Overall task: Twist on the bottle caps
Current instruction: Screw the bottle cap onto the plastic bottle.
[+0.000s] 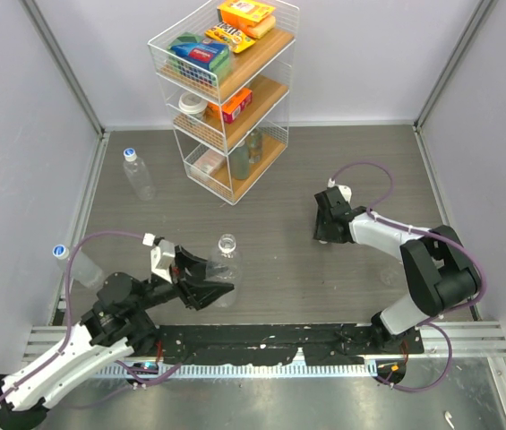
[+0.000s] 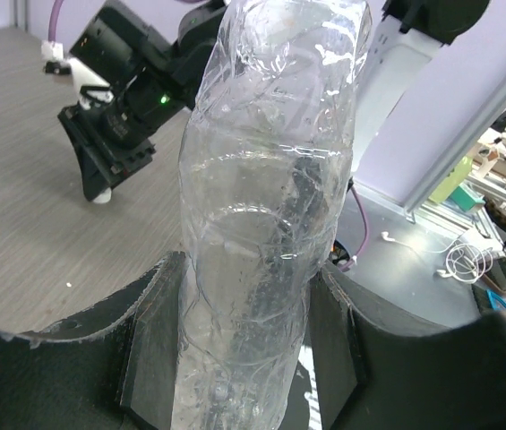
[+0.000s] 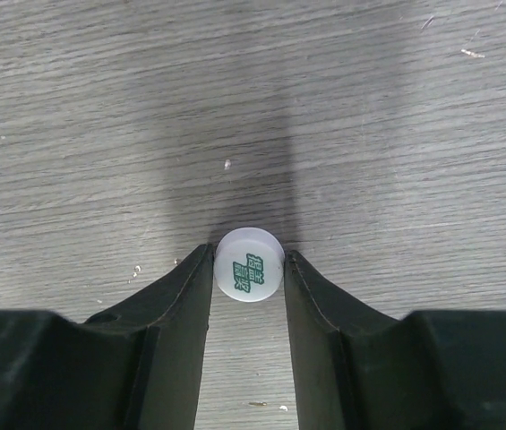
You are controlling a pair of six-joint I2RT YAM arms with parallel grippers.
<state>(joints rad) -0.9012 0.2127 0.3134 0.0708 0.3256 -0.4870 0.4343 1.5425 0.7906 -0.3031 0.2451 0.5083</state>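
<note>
Left arm raised, stretched inward: left pincer (image 1: pixel 202 287) clamps upright bottle (image 2: pixel 261 224). Right arm angled down: right pincer (image 3: pixel 249 270) pinches white cap (image 3: pixel 249 263) on worktop (image 3: pixel 369 107).

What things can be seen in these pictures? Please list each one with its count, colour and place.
capped bottles: two, clear with white-and-blue caps, at the left of the table; the second is near the left edge.
uncapped bottle: one, clear, near the centre, held.
bottle cap: one, white with green print, on the table at the right.
wire rack: one, white, three wooden shelves, far centre.
packages: several, orange, red, blue and green, on the rack.
table: one, grey wood grain.
left tool: black, shut on the uncapped bottle.
right tool: black, shut on the bottle cap.
</note>
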